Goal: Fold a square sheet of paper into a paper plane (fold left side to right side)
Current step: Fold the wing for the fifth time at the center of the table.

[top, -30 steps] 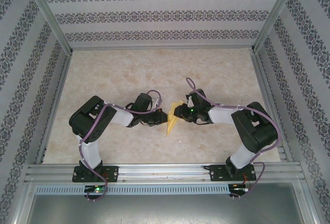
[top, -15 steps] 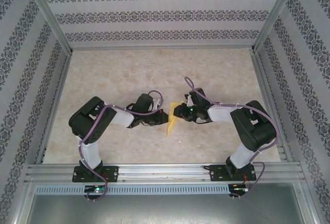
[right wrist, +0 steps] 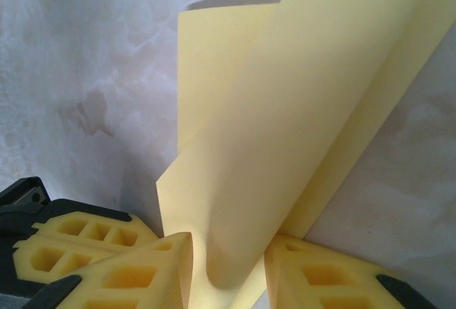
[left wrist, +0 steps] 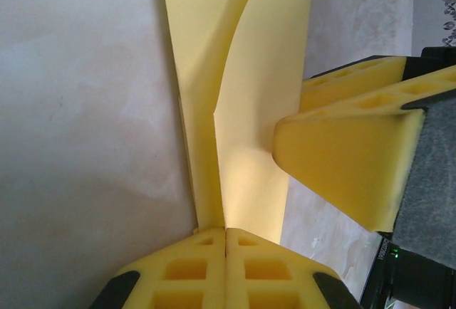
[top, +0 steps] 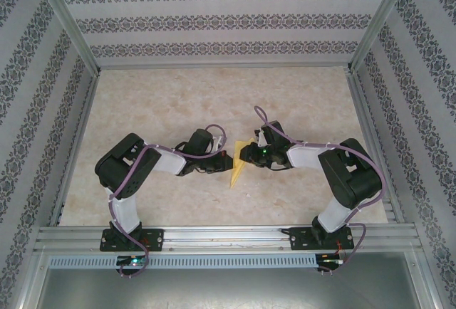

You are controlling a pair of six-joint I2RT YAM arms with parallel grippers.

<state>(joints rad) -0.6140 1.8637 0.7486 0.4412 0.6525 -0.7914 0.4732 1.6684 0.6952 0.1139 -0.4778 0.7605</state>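
Observation:
The yellow sheet of paper [top: 236, 169], folded into a narrow pointed shape, stands partly lifted off the table between my two grippers. My left gripper [top: 226, 161] is shut on its creased edge; in the left wrist view the foam fingertips meet at the left gripper [left wrist: 226, 233] with the paper [left wrist: 249, 110] running away from them. My right gripper [top: 244, 154] faces it from the right. In the right wrist view the right gripper [right wrist: 228, 270] has its jaws apart, with a curled flap of the paper [right wrist: 299, 110] lying between them.
The marbled table top [top: 178, 102] is boxed in by patterned walls and a metal frame [top: 221, 238] along the near edge. The right gripper's fingers [left wrist: 349, 159] sit close beside the paper in the left wrist view. The left gripper's fingers [right wrist: 78, 241] appear at the right wrist view's lower left.
Both arms have shifted only slightly. The paper stays between the two grippers in the same place.

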